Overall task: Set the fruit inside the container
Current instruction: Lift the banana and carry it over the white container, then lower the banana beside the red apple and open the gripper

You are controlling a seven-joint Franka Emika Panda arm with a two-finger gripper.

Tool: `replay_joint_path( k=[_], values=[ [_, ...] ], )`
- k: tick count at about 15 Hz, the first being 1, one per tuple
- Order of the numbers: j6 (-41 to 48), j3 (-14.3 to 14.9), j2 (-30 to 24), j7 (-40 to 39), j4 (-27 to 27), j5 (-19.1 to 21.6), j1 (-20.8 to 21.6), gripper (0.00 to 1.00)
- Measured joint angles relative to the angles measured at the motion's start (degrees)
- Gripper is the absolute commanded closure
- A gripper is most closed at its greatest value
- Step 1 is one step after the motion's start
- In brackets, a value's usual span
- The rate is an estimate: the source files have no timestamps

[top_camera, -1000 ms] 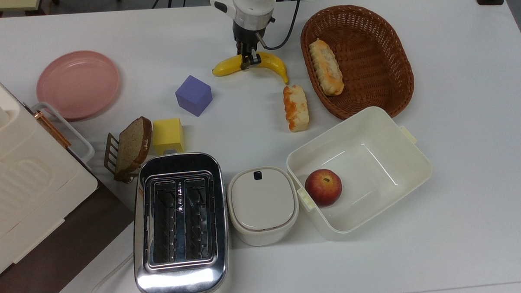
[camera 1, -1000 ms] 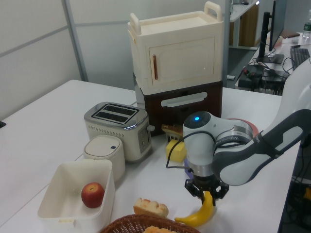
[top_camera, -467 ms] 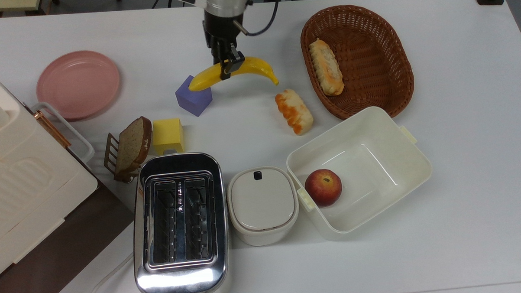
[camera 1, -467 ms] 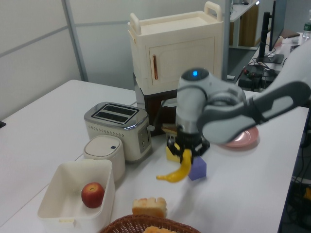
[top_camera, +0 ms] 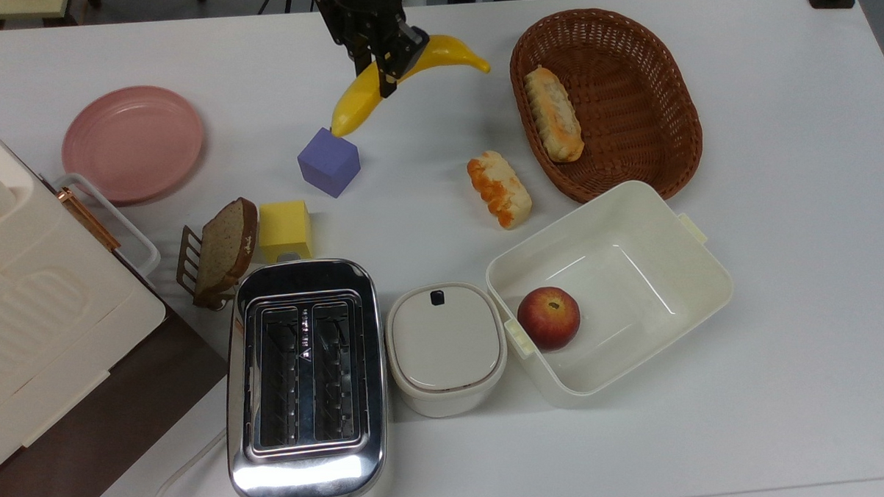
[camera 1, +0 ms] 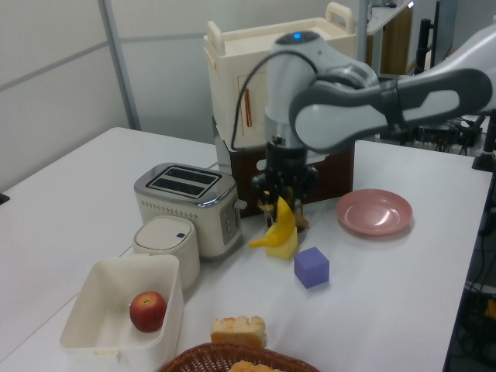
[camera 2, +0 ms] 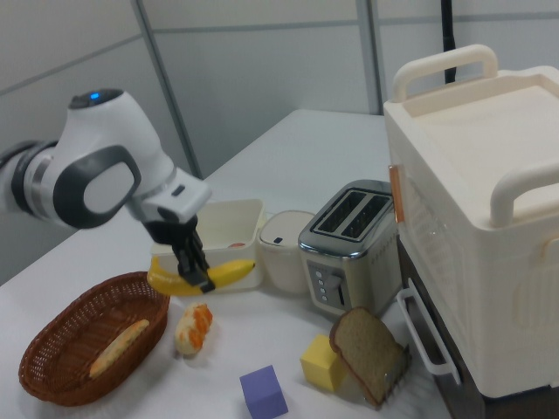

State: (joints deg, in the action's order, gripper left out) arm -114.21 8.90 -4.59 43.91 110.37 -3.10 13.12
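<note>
Lifted higher and swung toward the tabletop's far edge, the banana (top_camera: 406, 72) hangs clamped in the gripper (top_camera: 382, 59), well apart from the near-edge container (top_camera: 708, 298) holding the apple (top_camera: 549, 317), so transfer remains.

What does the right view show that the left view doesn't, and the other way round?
Only the right view clearly shows the slice of bread in its rack and the long loaf lying in the wicker basket. Only the left view shows the pink plate and the whole apple inside the container. Both show the hand holding the banana in the air, the toaster and the purple cube.
</note>
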Motion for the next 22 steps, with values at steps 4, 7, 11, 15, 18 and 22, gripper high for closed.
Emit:
replay_joint_path(
  k=[4,7,11,15,18,22],
  values=[
    [0.0,-1.8,8.3,-0.9,-9.8,0.1,0.5,0.98],
    [-0.7,-4.0,15.4,-0.5,-16.1,0.2,0.7,0.98],
    [-7.6,-6.7,20.9,1.6,-19.2,0.1,1.7,0.98],
    [-13.3,-7.8,23.4,2.2,-19.7,-0.1,3.0,0.98],
    [-18.6,-8.8,25.0,3.5,-19.9,-1.3,3.1,0.98],
    [-24.0,-9.2,26.9,6.0,-20.3,-4.5,3.1,0.98]
  ],
)
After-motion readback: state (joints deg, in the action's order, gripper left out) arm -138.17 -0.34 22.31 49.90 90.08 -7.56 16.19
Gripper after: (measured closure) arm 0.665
